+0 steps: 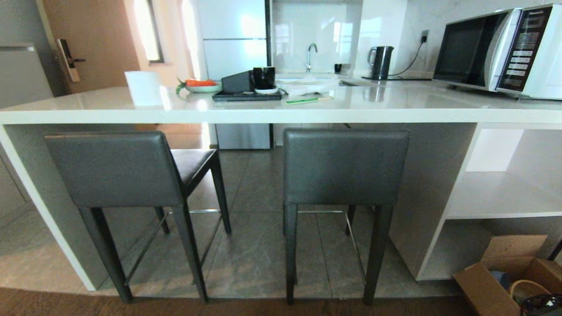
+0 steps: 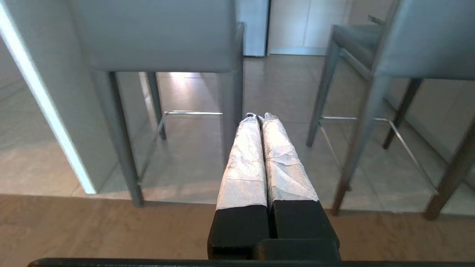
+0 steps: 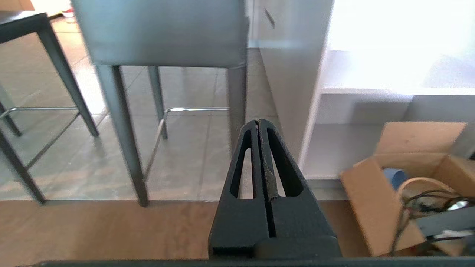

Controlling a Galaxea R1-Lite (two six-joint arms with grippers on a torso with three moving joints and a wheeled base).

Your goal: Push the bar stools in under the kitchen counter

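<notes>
Two bar stools stand side by side at the kitchen counter (image 1: 395, 109). The left stool (image 1: 114, 169) has its dark seat showing beyond the grey backrest. The right stool (image 1: 344, 166) has its back squarely to me. Both backrests sit just outside the slab's front edge, and the near legs stand where tile meets wood floor. Neither arm shows in the head view. My left gripper (image 2: 259, 116), with white-wrapped fingers, is shut and empty, low over the floor between the left stool (image 2: 156, 33) and the right one (image 2: 419, 37). My right gripper (image 3: 258, 121), black, is shut and empty, short of the right stool (image 3: 159, 33).
An open cardboard box (image 1: 505, 276) with cables lies on the floor at the right, before the white shelf cubbies (image 1: 496, 193). The counter's left side panel (image 1: 44, 197) flanks the left stool. On the slab stand a microwave (image 1: 496, 48), a kettle (image 1: 381, 61) and a tray (image 1: 246, 95).
</notes>
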